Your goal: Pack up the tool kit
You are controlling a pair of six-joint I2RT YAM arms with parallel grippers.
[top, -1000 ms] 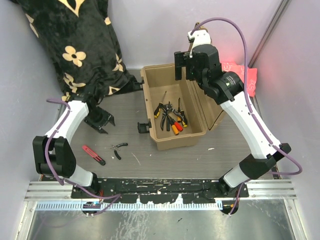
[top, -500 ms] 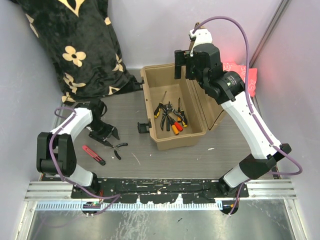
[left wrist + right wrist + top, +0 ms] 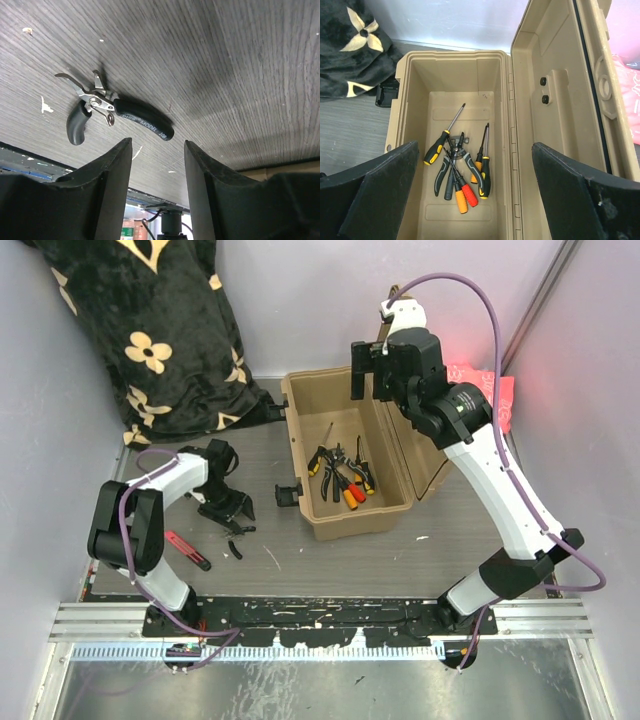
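The tan toolbox (image 3: 345,515) stands open mid-table, its lid (image 3: 415,455) swung out to the right. Several screwdrivers and pliers (image 3: 342,478) lie inside and also show in the right wrist view (image 3: 462,170). Small black-handled pliers (image 3: 236,546) lie on the table left of the box and also show in the left wrist view (image 3: 142,119). A red-handled tool (image 3: 187,550) lies further left. My left gripper (image 3: 230,512) is open and empty just above the black pliers, its jaws apart (image 3: 157,145). My right gripper (image 3: 372,370) is open and empty, high over the box's back (image 3: 475,147).
A black floral blanket (image 3: 150,330) fills the back left corner and touches the box's back left. A pink cloth (image 3: 492,392) lies behind the lid at the right. Grey walls close in on three sides. A black latch (image 3: 288,495) sticks out from the box's left side.
My left gripper has swung from beside the blanket forward and right, down to the black pliers. The right arm has barely moved.
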